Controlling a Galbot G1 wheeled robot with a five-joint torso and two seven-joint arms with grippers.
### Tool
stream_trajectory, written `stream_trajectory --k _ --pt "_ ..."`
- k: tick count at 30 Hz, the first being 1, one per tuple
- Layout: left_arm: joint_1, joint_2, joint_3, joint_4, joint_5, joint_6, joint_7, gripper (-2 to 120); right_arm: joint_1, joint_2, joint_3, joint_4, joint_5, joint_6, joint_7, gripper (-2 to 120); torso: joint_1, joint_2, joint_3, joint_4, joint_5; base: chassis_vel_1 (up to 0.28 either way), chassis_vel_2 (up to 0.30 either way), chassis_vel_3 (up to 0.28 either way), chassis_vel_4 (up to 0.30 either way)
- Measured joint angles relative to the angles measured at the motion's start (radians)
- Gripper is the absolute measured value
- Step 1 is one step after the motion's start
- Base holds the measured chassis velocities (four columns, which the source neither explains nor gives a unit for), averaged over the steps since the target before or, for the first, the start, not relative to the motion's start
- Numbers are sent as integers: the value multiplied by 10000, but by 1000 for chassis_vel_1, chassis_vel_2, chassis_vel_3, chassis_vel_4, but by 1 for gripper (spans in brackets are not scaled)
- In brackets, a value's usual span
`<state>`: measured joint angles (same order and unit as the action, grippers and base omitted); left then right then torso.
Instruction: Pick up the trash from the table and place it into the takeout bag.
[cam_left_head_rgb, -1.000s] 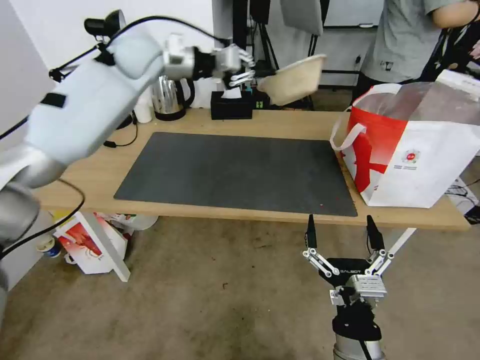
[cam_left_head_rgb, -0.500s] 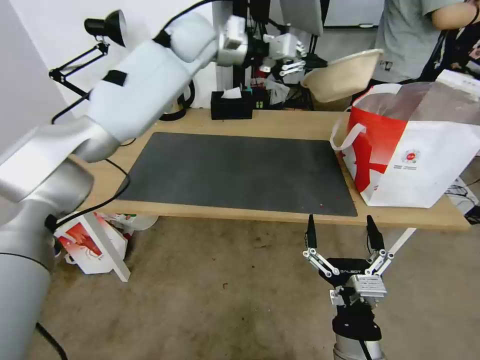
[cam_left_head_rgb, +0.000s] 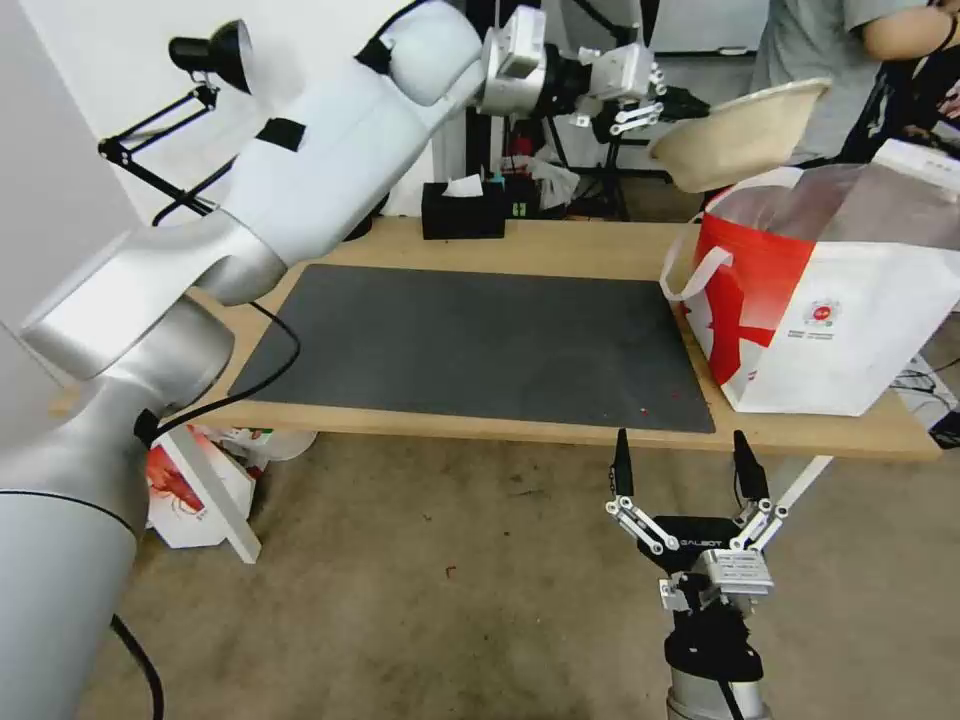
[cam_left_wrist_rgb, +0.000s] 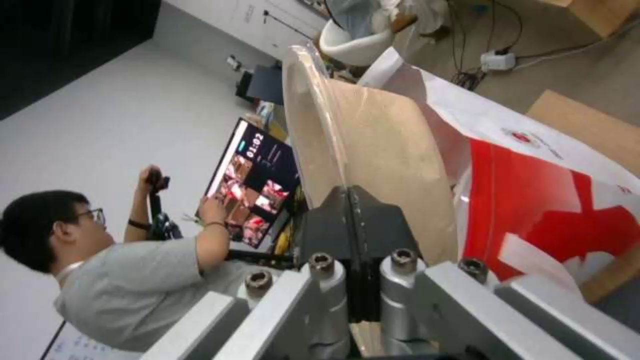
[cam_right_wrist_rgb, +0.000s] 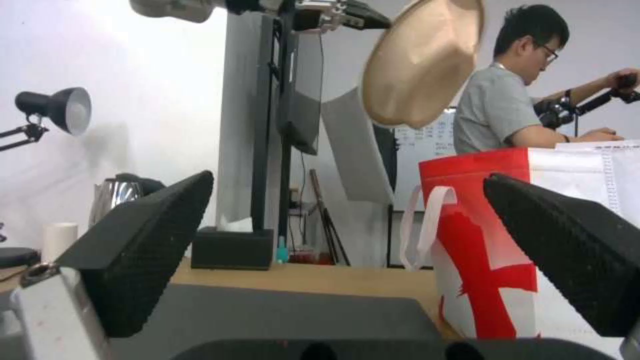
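One thin rim pinch by the closed left gripper (cam_left_head_rgb: 668, 103) is all that keeps the tilted round beige-filled bowl (cam_left_head_rgb: 740, 133) held at upper right, just above the takeout bag (cam_left_head_rgb: 850, 330), so slippage or spilling outside is risked, while the right gripper (cam_left_head_rgb: 686, 470) is parked open at lower right.

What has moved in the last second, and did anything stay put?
The left gripper, still clamped on the beige bowl, has swung it from above the tissue box across to the open top of the takeout bag, rising as it went. The bag, the dark mat and the right gripper, open below the table edge, stayed as they were.
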<state>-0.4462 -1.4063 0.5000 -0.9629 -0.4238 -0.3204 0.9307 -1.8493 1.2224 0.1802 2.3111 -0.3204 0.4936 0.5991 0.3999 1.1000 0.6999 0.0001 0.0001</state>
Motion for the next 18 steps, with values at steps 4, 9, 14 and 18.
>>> stream_trajectory --k 4,9,14,18 --pt "-42 -627 -139 560 318 -222 -6 0 0 0 0 0 0 0 0 100 0 0 0 -1 1 0 0 0 0" --pt "67 -1292 -290 1077 603 -387 -13 0 0 0 0 0 0 0 0 100 0 0 1 -1 0 0 0 0 0" --pt "174 -1854 -397 1509 807 -544 -86 0 0 0 0 0 -1 0 0 100 1 0 1 -4 1 0 0 0 0" --pt "186 -1924 -238 1574 809 -554 -293 0 0 0 0 0 -1 0 0 100 1 0 0 -2 1 0 0 0 0"
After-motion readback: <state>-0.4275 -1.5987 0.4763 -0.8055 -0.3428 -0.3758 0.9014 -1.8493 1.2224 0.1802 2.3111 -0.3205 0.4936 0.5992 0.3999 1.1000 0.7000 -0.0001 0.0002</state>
